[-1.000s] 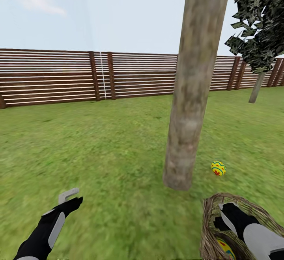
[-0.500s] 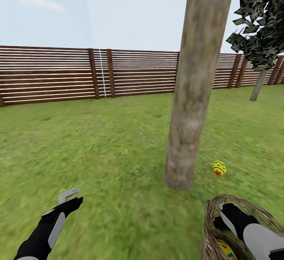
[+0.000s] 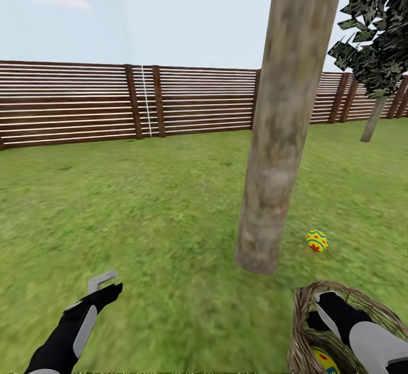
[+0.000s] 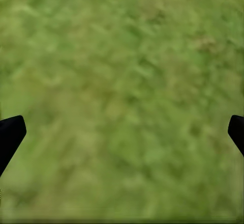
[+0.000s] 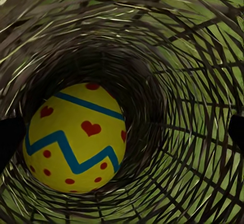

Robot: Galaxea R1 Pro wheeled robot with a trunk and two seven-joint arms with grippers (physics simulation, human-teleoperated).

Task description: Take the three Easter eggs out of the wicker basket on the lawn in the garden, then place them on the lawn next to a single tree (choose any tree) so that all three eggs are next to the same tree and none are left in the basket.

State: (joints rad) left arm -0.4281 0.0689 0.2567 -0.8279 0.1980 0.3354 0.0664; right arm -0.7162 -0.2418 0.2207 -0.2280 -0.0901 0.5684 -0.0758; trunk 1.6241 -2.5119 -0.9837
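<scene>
Fingers (image 5: pixel 10 140) flanking glossy egg (image 5: pixel 76 140)

Rough woven wicker basket (image 5: pixel 193 132); egg (image 5: pixel 76 137) seemingly glossy.

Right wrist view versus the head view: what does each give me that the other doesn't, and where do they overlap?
Right wrist view alone: the woven inner wall of the wicker basket seen down to the bottom, and the egg in the basket nearly whole, with blue zigzag and red hearts; the right tool's fingertips sit at the frame edges, spread wide.

Head view alone: the tree, the egg on the lawn beside its base, the left tool over bare lawn, and the fence.

Shared: the basket, with the right arm reaching into it, and the egg inside, a sliver in the head view.
</scene>
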